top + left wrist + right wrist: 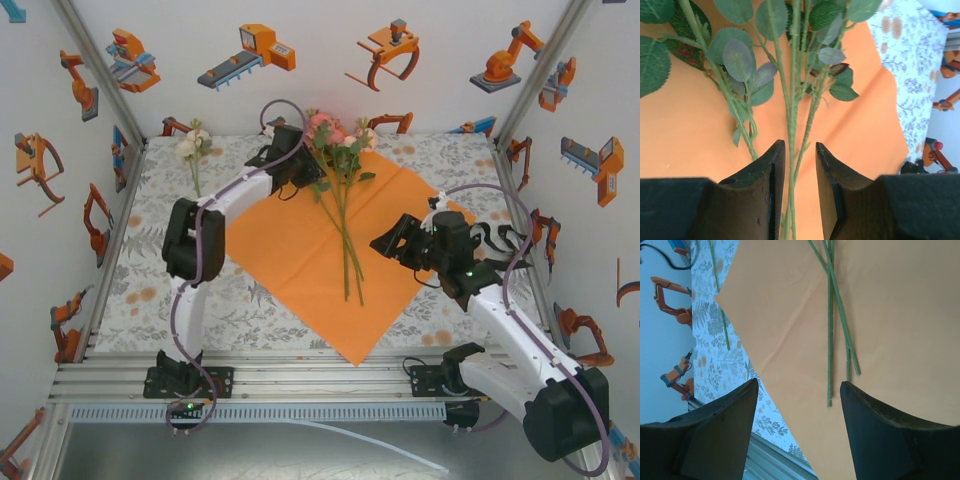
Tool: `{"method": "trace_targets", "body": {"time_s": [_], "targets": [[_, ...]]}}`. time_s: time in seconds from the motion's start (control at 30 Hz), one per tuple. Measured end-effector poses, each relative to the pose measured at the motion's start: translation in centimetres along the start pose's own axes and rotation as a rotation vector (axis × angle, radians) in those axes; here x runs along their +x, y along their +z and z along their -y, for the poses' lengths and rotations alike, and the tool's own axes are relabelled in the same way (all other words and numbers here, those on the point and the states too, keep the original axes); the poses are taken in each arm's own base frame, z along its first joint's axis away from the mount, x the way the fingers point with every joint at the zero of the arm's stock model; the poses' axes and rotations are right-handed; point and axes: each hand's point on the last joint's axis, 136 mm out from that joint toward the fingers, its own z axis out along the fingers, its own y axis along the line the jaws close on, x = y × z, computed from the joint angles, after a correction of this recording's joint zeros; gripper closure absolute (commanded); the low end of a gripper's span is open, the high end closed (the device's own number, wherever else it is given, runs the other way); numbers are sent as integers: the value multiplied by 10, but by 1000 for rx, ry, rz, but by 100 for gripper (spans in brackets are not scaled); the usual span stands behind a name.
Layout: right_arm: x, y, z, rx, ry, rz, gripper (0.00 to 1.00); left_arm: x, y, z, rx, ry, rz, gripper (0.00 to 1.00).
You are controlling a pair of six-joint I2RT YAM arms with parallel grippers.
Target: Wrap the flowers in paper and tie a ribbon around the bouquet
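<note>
A: Where is the paper (900, 300)?
B: Flat under both grippers. The flowers (737, 60) lie on it. Their stems (791, 165) pass below the left gripper (800, 146) fingers, which are slightly apart.
A: And the right gripper (799, 382)?
B: Spread wide, with the stem ends just ahead.

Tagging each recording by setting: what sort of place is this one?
Probably a purpose-built robot test booth, not a florist's: white walls covered in robot-arm stickers, an aluminium rail along the near edge, and a patterned tablecloth with the paper and flowers laid out.
</note>
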Motion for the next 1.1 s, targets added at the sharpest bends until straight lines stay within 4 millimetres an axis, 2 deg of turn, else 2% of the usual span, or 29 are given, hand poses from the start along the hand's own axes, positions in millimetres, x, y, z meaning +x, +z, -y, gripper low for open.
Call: {"method": "trace_targets", "body": {"time_s": [0.1, 0.2, 0.3, 0.4, 0.47, 0.5, 0.57, 0.67, 0.77, 0.87, 1.0, 1.1], "targets": [[0, 0, 0, -1, -1, -1, 38, -37, -45, 3, -12, 59, 82, 67], [0, 0, -4, -12, -8, 2, 37, -96, -93, -16, -78, 130, 203, 68], [-1, 3, -12, -40, -23, 9, 37, -158, -134, -68, -242, 209, 315, 73], [0, 8, -16, -54, -32, 5, 37, -196, -150, -136, -427, 245, 318, 76], [2, 11, -16, -56, -34, 0, 37, -210, -147, -185, -532, 249, 271, 75], [2, 13, -16, -56, -34, -2, 37, -212, -143, -203, -566, 249, 246, 73], [3, 14, -17, -58, -36, -4, 36, -209, -128, -245, -632, 245, 173, 71], [3, 14, -18, -61, -38, -3, 37, -197, -102, -288, -679, 235, 72, 69], [2, 14, -18, -58, -38, -2, 36, -189, -74, -310, -685, 233, 14, 67], [3, 14, -16, -49, -36, -5, 36, -186, -51, -320, -679, 243, -20, 66], [3, 14, -14, -38, -35, -4, 36, -181, -34, -328, -674, 253, -51, 64], [2, 14, -14, -30, -33, -3, 36, -174, -29, -336, -677, 247, -76, 64]]}}
